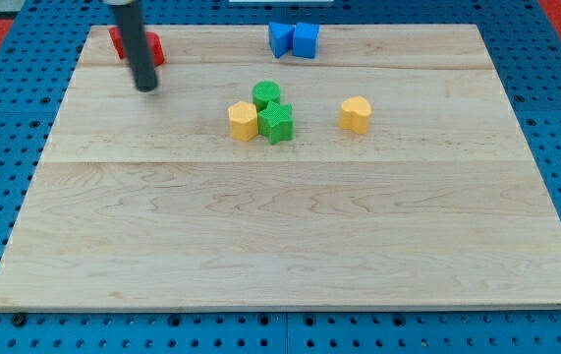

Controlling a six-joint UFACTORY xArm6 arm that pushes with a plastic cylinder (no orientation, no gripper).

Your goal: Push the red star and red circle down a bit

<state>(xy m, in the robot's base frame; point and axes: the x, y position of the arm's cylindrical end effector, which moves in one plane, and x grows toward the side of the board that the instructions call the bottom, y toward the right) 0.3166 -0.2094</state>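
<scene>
No pincer here; my tip (146, 88) sits upper left on the bench (290, 246), just below two red blocks (152, 47), on the wrong side for pushing them down.

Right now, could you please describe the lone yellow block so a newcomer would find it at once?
Start at the wooden board and find the green and yellow cluster near its upper middle. To the view's right of it a yellow heart-like block stands alone, unlike the yellow block touching the green star.
</scene>
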